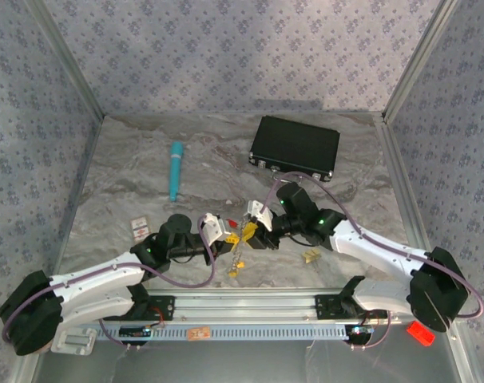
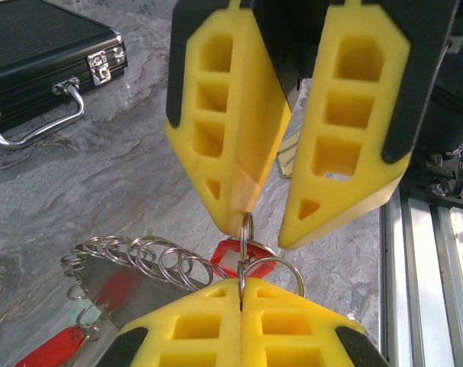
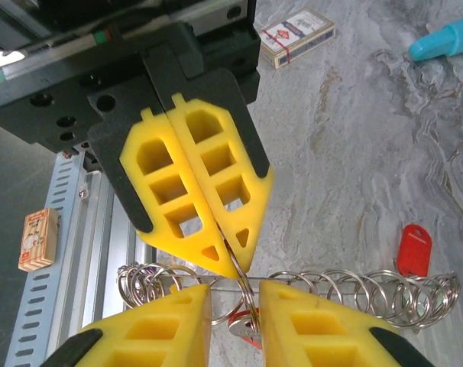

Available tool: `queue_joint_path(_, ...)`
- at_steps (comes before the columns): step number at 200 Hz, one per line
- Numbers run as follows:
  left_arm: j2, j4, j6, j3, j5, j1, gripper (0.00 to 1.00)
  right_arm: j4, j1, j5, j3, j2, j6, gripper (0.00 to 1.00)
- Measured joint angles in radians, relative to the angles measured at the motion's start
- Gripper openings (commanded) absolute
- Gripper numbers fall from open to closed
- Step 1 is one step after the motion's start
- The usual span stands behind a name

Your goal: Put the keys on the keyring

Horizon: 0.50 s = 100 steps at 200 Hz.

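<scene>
My two grippers meet at the table's middle. The left gripper (image 1: 230, 237) (image 2: 241, 284) is shut on the small split ring of a red-tagged key (image 2: 230, 256), holding that ring upright. The right gripper (image 1: 248, 231) (image 3: 235, 284) is open, and that ring (image 3: 247, 302) stands in the gap, against its right finger. The keyring (image 3: 346, 284) is a thin wire strung with several small rings and runs across just behind the right fingers. Its row of rings (image 2: 140, 260) lies left of my left fingers. Another red tag (image 3: 413, 248) hangs at its far end.
A black case (image 1: 295, 148) sits at the back right and a teal tube (image 1: 176, 170) at the back left. A card box (image 1: 140, 228) lies by the left arm. A yellow-tagged key (image 1: 311, 255) rests under the right arm. The metal rail (image 1: 250, 305) runs along the near edge.
</scene>
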Motion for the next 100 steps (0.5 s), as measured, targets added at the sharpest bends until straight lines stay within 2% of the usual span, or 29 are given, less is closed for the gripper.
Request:
queue_joint_path(68, -0.002, -0.004, 0.0, 0.0, 0.001, 0.0, 0.0, -0.011, 0.0, -0.008, 0.007, 0.017, -0.002, 0.03)
queue_joint_path(100, -0.004, -0.004, 0.0, 0.0, 0.0, 0.0, 0.0, -0.011, 0.0, -0.009, 0.008, 0.019, 0.001, 0.0)
